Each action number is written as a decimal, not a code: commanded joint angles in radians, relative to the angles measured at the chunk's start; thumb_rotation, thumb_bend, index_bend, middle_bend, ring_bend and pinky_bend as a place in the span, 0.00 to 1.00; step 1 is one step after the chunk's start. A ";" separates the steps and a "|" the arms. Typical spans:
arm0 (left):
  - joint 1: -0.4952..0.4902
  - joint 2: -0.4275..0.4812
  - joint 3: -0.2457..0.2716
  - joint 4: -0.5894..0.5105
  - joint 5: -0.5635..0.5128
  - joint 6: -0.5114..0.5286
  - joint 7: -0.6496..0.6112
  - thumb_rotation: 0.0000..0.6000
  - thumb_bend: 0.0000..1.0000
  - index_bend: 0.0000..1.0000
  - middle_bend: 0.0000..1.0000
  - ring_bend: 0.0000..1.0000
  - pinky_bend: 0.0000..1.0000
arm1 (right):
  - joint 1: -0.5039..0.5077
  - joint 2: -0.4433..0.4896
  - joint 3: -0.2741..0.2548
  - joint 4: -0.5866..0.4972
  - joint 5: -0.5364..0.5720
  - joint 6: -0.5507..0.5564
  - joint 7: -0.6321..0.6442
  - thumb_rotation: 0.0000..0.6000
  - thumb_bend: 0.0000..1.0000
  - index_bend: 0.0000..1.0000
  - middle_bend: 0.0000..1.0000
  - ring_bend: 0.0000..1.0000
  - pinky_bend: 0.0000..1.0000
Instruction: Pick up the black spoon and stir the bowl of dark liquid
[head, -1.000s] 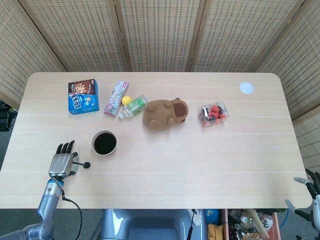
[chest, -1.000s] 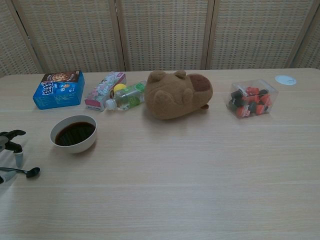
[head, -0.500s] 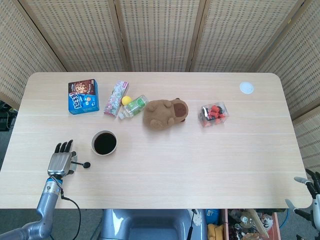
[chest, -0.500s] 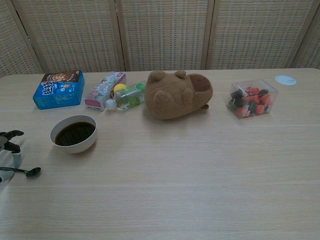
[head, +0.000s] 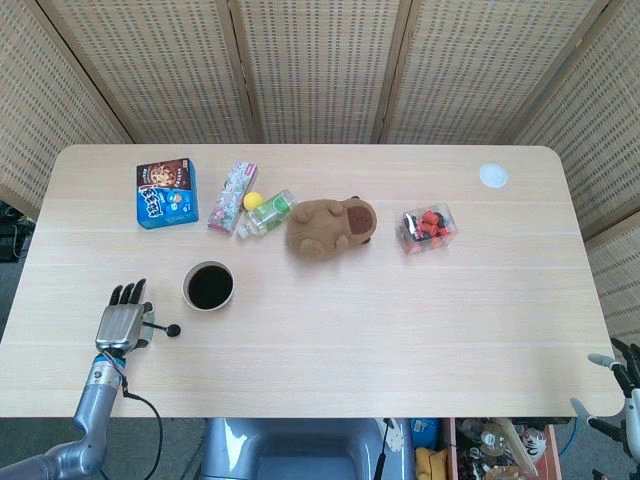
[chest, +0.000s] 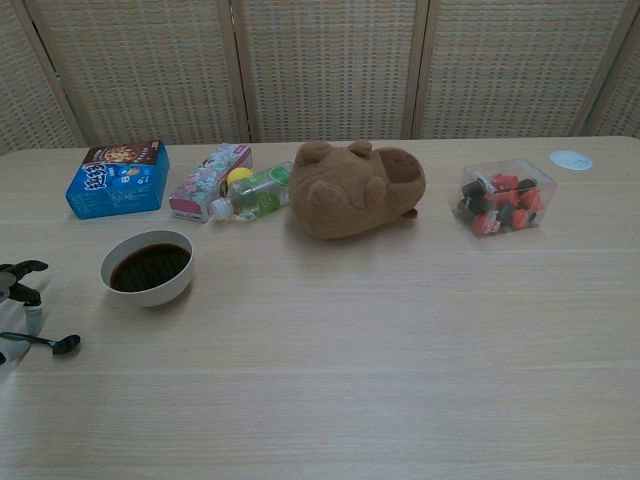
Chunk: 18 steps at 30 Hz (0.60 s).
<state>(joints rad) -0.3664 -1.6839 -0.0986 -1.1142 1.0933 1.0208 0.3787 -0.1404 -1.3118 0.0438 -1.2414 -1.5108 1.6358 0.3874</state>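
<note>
Settling over the handle of the slim black plastic spoon (head: 162, 328), the robot's left metal hand (head: 122, 324) is shifting only slightly between the earlier pictures and now: it is drifting a touch nearer the table's near-left edge, but the spoon is not moving with it, its small round head still lying in the same place in the chest view (chest: 62, 344). That the spoon's head is staying put gives no sign that a grip is forming, and the hand is covering the handle in the head view and is cut off at the frame edge in the chest view, so whether its fingers are closed on the handle I cannot tell. The spoon is not yet being lifted; its head looks to be resting on the pale wooden table (head: 400, 320). The white round bowl of dark liquid (head: 209, 286) is sitting just to the right and slightly further away, untouched. The right hand (head: 618, 383) is hanging beyond the table's near-right corner, fingers spread and holding nothing. Stirring is waiting on a secure lift.
</note>
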 joint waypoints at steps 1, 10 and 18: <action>0.001 0.000 0.001 0.000 0.003 0.003 -0.002 1.00 0.41 0.54 0.00 0.00 0.00 | 0.000 0.000 -0.001 -0.001 -0.001 -0.001 -0.001 1.00 0.30 0.35 0.21 0.10 0.24; 0.002 0.001 0.002 -0.002 0.022 0.021 -0.017 1.00 0.41 0.58 0.00 0.00 0.00 | 0.000 0.003 0.000 -0.008 -0.002 0.001 -0.006 1.00 0.30 0.35 0.21 0.10 0.24; 0.005 0.017 0.000 -0.022 0.032 0.036 -0.023 1.00 0.41 0.59 0.00 0.00 0.00 | -0.001 0.004 0.000 -0.009 -0.004 0.003 -0.006 1.00 0.30 0.35 0.21 0.10 0.24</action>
<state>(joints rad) -0.3622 -1.6691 -0.0981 -1.1338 1.1236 1.0543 0.3571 -0.1412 -1.3079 0.0435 -1.2505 -1.5149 1.6393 0.3811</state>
